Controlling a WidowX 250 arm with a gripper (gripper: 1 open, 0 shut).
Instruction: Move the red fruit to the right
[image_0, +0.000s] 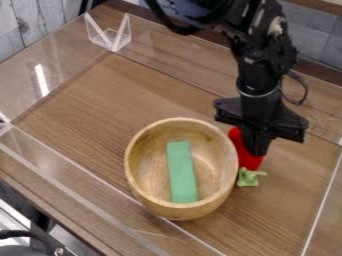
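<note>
The gripper (257, 150) is clenched on the fruit (251, 160), holding it low just right of the bowl (147, 180), seemingly at the tabletop, so the move looks nearly done with only release left.

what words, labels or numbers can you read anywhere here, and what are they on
None can be read.
The wooden bowl, the green block inside it, the red fruit, the hand and the table show no print, labels or digits at this picture size.
</note>
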